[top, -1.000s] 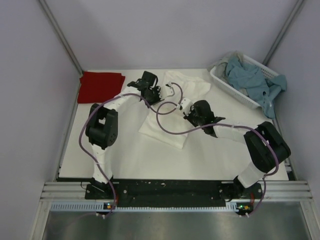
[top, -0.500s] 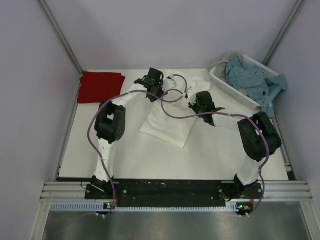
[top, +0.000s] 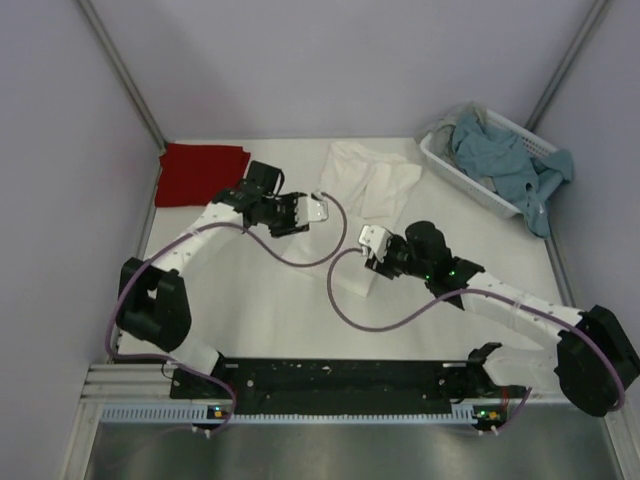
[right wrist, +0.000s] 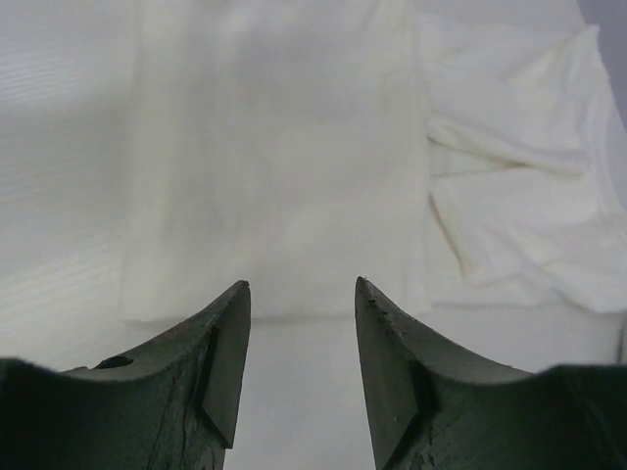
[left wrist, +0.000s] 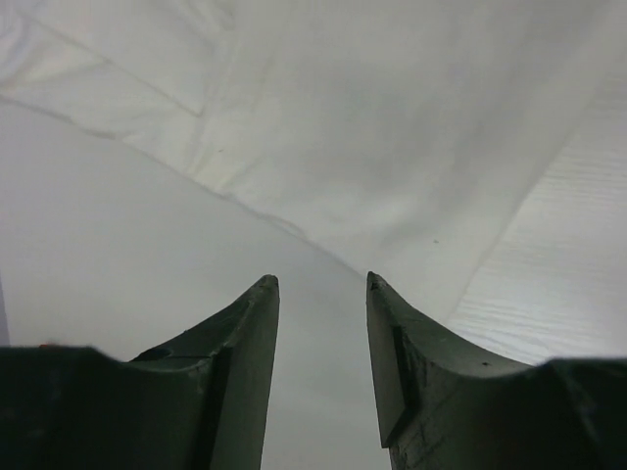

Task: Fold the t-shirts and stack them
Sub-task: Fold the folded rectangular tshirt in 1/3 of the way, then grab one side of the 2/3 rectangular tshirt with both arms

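Nearer than the white t-shirt (top: 372, 182), a broad band of tabletop (top: 250, 325) lies bare, crossed only by the right cable (top: 345, 312) looping low over it. To the shirt's left, open tabletop runs as far as the dark red t-shirt (top: 200, 172), but the left arm and its end effector (top: 310, 211) stretch across that gap, the left cable (top: 300, 258) sagging beneath. The right end effector (top: 372, 250) hovers over the shirt's right edge. Both have their fingers apart, with nothing between them. To the shirt's right, only a narrow strip separates it from the white basket (top: 440, 160), heaped with blue cloth (top: 505, 160).
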